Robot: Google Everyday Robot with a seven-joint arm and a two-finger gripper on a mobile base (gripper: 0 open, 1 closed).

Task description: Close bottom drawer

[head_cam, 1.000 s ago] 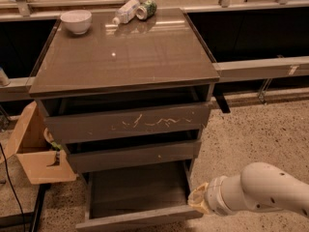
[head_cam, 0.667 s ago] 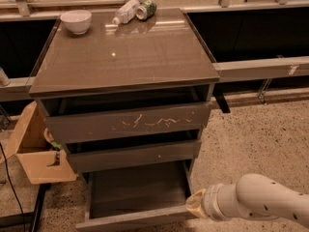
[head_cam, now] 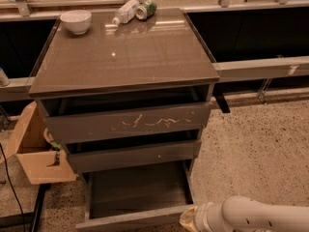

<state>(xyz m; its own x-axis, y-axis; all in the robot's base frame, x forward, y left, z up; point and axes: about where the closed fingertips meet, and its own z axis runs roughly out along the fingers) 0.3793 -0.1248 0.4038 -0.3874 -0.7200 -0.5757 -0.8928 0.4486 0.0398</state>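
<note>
Because the bottom drawer (head_cam: pixel 137 190) stands open, front running 9-to-3, the gripper (head_cam: pixel 189 219), aperture indiscernible, at its 3 o'clock end should push toward 12.

Camera looks down on cabinet (head_cam: pixel 145 57), gripper (head_cam: pixel 187 220) seemingly bottom-right.

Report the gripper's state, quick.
Gripper: state cannot be told. It is at the right end of the open bottom drawer, by its front edge.

You can read no lettering on the bottle (head_cam: pixel 126 11), the can (head_cam: pixel 146 8) or anything else; the gripper (head_cam: pixel 187 220) sits low, at the right front corner of the bottom drawer (head_cam: pixel 135 220).
</note>
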